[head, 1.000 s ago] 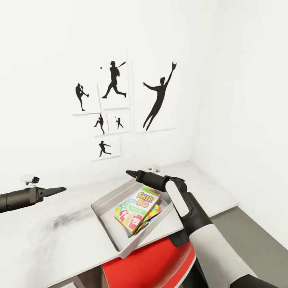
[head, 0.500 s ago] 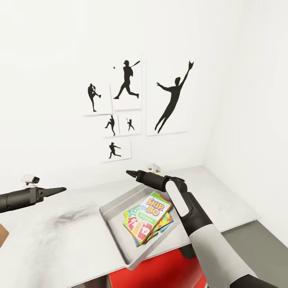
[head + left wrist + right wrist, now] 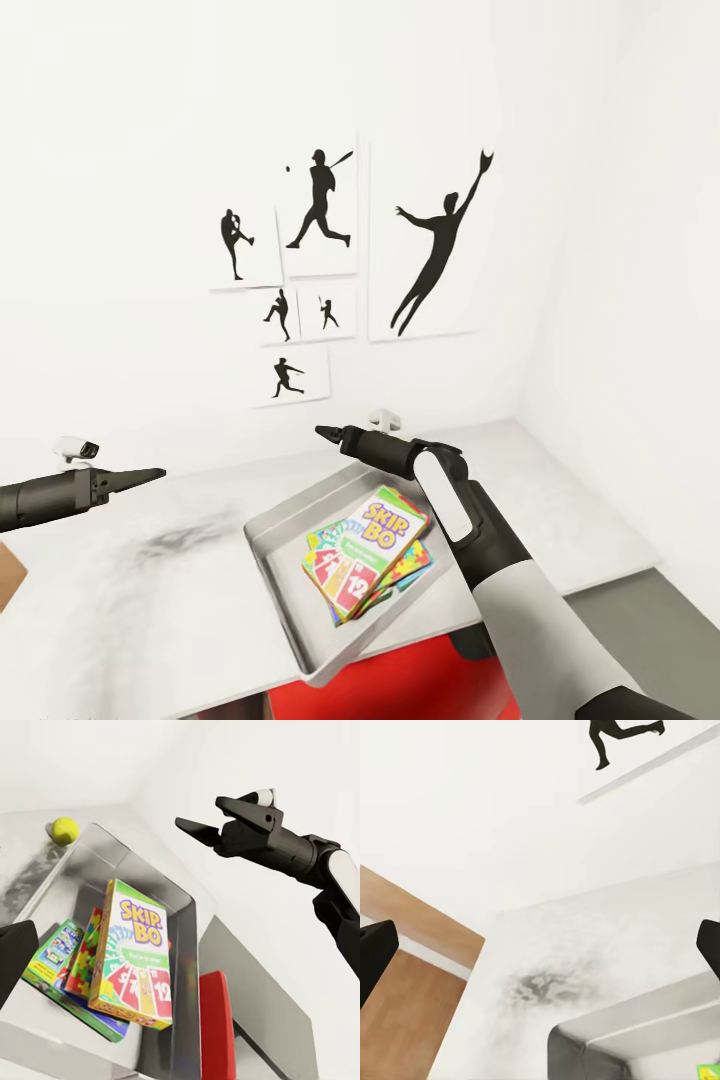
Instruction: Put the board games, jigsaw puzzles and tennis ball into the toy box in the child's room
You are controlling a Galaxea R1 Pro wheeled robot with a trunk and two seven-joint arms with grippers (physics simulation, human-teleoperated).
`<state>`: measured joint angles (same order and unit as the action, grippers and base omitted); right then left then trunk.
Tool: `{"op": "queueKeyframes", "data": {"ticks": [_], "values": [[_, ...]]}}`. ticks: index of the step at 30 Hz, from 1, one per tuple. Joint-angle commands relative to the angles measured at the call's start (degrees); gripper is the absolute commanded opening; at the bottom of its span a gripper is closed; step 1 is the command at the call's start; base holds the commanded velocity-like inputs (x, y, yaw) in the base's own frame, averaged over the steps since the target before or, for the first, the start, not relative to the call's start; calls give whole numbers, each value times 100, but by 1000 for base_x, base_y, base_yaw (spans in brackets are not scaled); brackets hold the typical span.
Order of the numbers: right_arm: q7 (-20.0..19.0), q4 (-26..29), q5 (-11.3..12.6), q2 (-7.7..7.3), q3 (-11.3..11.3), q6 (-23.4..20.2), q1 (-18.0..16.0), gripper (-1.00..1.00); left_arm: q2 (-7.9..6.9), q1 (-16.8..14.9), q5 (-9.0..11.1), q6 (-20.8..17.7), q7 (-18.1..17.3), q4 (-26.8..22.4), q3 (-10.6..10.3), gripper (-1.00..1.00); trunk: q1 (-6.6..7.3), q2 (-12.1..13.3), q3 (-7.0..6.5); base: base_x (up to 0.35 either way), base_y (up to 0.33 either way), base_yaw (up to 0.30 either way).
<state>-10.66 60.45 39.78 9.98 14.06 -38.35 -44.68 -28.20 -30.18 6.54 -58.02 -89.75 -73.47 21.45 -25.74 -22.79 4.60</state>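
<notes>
Against the frame of a second ago, the whole head view is shifted: the wall prints (image 3: 330,270), the table (image 3: 150,590) and the toy box (image 3: 290,520) all lie further right, so the camera is taken to have moved, not the things. Both arms are held in the same pose in the picture as before. More of the table's right end is seen now, and less of the red chair (image 3: 420,685) below its near edge.

The toy box is set on the table near its near edge. A Skip-Bo box (image 3: 365,550) is laid on top of a stack inside it, tilted, with a jigsaw box (image 3: 82,960) and a green box (image 3: 52,952) beneath.

The right end effector (image 3: 330,433) is held above the toy box's far side; in the left wrist view (image 3: 214,814) its jaws are seen spread, with nothing between them. The left end effector (image 3: 140,475) is held over the table's left part, well apart from the toy box; its jaws are spread open, empty.

The tennis ball (image 3: 64,831) is seen from the left wrist, on the table just beside a corner of the toy box. In the right wrist view, wooden floor (image 3: 405,1020) is seen beyond the table's edge.
</notes>
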Motion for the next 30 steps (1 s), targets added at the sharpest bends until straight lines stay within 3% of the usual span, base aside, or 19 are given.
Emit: {"op": "queueKeyframes", "data": {"ticks": [1,30], "values": [[-15,2,-9,1,-6,-23,-5,100,-1,-5,-5,-61,-25,0,-1,100,-4,-13,13,10,-40,36],[-15,1,-14,1,-8,-23,-5,100,-1,-5,-4,-61,-25,0,0,100,-4,-13,13,70,-13,4]]}}
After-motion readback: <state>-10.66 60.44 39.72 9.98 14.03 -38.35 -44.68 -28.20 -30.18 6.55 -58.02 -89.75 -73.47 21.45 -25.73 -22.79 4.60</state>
